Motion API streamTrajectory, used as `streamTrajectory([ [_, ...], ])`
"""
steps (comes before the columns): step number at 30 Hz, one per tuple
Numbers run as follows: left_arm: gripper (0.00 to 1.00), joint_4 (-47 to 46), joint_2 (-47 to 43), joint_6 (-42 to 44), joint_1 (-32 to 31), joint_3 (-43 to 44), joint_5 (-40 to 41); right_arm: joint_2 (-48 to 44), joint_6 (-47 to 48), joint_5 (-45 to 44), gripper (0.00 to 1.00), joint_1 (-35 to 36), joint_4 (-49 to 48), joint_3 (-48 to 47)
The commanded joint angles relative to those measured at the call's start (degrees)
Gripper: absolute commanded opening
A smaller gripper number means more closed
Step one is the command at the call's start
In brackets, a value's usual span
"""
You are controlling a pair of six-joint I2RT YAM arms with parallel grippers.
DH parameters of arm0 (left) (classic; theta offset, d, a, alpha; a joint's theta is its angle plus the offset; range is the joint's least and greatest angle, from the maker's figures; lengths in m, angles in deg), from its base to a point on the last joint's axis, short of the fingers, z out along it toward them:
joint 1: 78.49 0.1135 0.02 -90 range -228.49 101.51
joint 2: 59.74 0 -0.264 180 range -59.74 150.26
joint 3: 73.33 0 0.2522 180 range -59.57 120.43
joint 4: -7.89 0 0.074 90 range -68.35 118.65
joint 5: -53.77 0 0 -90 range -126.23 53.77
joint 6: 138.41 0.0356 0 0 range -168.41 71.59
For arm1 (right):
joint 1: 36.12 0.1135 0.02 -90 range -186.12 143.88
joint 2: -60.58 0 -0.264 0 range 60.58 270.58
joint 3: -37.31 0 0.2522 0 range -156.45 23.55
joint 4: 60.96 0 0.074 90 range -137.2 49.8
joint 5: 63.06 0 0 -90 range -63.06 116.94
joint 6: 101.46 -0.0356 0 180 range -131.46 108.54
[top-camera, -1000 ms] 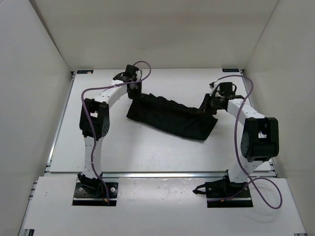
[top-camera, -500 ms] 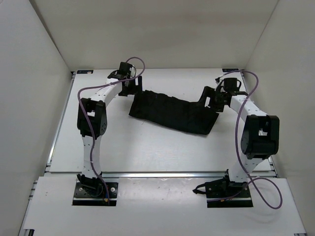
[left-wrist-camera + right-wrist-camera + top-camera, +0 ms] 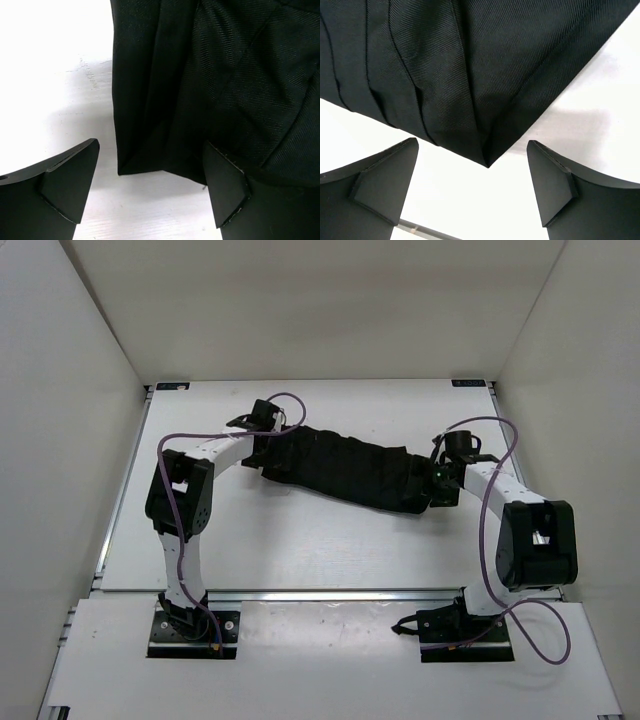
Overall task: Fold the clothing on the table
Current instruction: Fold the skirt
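The clothing (image 3: 345, 468) is a black pleated garment lying as a long folded strip across the middle of the table (image 3: 300, 540). My left gripper (image 3: 263, 448) stands open at the strip's left end. In the left wrist view a folded corner of the clothing (image 3: 225, 75) lies on the table between the spread fingers of that gripper (image 3: 151, 147), and nothing is gripped. My right gripper (image 3: 440, 490) stands open at the right end. In the right wrist view a pointed corner of the clothing (image 3: 445, 60) sits between the fingers of that gripper (image 3: 472, 145), untouched.
A metal rail (image 3: 330, 592) runs along the table's near edge, and it also shows low in the right wrist view as the rail (image 3: 415, 227). White walls close in the table on three sides. Purple cables loop over both arms.
Both grippers went from shut on the clothing to open and let it go. They then dropped back low over the strip's two ends, and the garment lies flatter and narrower.
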Motion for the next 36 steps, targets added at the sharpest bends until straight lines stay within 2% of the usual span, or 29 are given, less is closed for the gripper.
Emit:
streamTrajectory([
  [1,0.93,-2.2,-2.9,1.6,-0.1,-1.5,2.9,-0.5,-0.8,-2.4,0.87,0.3,-1.0,-0.1],
  [8,0.86,-2.4,-1.5,2.5,0.3,0.3,3.2,2.9,0.0,-5.2,0.87,0.2,-1.3,-2.8],
  [12,0.79,-2.4,-0.9,2.5,0.4,1.0,2.1,5.3,0.2,-5.5,0.87,-0.5,-1.0,-4.1],
  [14,0.72,-1.4,-0.5,2.9,0.2,1.2,1.7,6.9,0.0,-4.4,0.85,-0.8,-1.3,-4.2],
  [22,0.68,0.6,-2.8,1.9,-0.8,-2.9,0.4,8.4,-1.1,-2.2,0.79,-1.0,-3.9,-4.7],
  [31,0.69,0.9,-7.2,-0.2,-3.2,-10.5,-2.1,11.0,-1.2,-0.4,0.76,-0.4,-5.0,-6.2],
  [36,0.78,0.7,-9.1,-1.1,-2.4,-11.9,-3.2,12.4,-0.9,-0.3,0.73,0.1,-5.2,-7.1],
])
